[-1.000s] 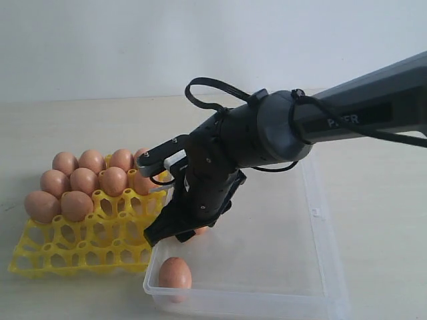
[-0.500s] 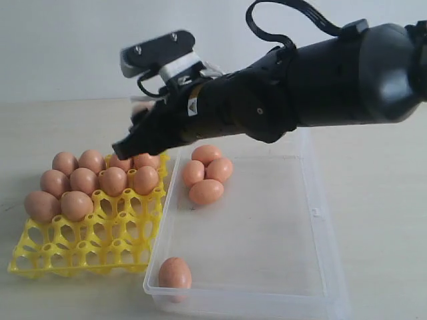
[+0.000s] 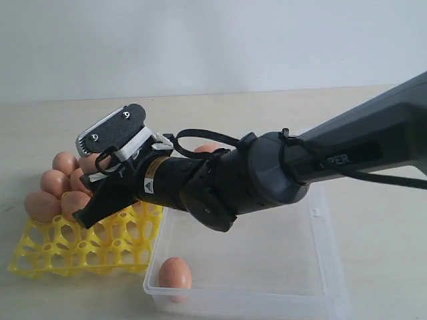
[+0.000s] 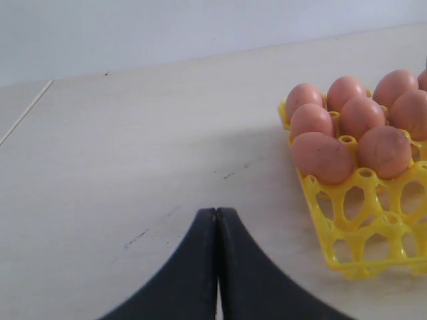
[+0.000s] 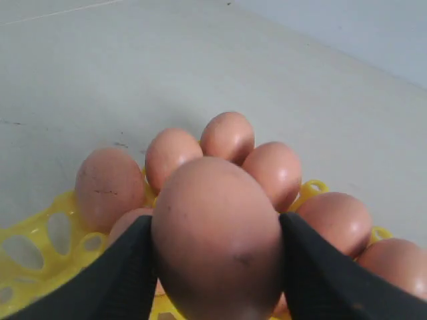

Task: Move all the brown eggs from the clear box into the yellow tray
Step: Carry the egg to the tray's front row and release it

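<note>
Fingers [image 5: 127, 273] of the right end effector [image 5: 217, 267] grip one brown egg [image 5: 213, 220], parted just the egg's width, above the yellow tray [image 4: 333, 261]; other eggs [image 5: 227, 137] sit in cups below it. Left end effector [image 4: 217, 223] is closed, tips touching, over the desk [image 4: 120, 147] beside the tray

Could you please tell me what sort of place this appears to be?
Probably a robotics lab bench: a pale table and plain wall, a robot arm, and a yellow tray and clear box set out.
</note>
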Available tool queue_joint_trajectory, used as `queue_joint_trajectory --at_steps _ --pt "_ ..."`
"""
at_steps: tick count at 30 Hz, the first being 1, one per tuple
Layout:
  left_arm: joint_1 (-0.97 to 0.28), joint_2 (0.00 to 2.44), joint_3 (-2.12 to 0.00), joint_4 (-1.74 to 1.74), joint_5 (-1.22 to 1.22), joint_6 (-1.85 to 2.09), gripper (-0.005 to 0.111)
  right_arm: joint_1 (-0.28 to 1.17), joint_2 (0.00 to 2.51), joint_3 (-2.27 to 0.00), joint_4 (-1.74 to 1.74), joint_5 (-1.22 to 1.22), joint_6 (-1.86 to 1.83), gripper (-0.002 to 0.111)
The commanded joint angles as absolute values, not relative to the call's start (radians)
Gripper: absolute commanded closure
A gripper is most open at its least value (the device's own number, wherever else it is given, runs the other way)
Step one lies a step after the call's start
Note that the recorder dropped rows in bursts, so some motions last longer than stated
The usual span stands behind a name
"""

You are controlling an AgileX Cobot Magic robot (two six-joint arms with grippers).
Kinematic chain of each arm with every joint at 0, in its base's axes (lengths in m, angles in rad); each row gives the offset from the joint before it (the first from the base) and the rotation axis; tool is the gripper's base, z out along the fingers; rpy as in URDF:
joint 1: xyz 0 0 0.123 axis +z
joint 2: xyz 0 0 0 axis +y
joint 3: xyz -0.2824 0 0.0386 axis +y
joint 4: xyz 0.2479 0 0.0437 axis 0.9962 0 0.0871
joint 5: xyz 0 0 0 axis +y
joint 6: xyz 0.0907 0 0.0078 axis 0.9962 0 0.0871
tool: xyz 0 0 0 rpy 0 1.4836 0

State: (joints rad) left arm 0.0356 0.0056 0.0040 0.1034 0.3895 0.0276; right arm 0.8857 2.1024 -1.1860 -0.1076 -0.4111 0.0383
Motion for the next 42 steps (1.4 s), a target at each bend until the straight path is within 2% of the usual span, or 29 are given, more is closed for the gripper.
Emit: queue_joint_trajectory --at_steps 1,16,22,30,42 --pt "0.030 0.000 0.000 0.101 0.380 0.023 0.107 0.887 2.109 -1.185 -0.116 -0.434 0.108 0.108" --pt "0.030 0.000 0.000 0.101 0.380 0.023 0.107 0.889 2.178 -1.344 -0.172 -0.103 0.231 0.106" --pt "0.030 0.000 0.000 0.101 0.380 0.023 0.107 0.893 2.174 -1.344 -0.175 -0.098 0.231 0.094" --pt "0.030 0.000 0.000 0.101 0.380 0.023 0.107 0.896 2.141 -1.344 -0.179 -0.092 0.228 0.064" --pt "0.030 0.000 0.000 0.101 0.380 0.023 0.107 0.896 2.139 -1.344 -0.179 -0.074 0.200 0.046"
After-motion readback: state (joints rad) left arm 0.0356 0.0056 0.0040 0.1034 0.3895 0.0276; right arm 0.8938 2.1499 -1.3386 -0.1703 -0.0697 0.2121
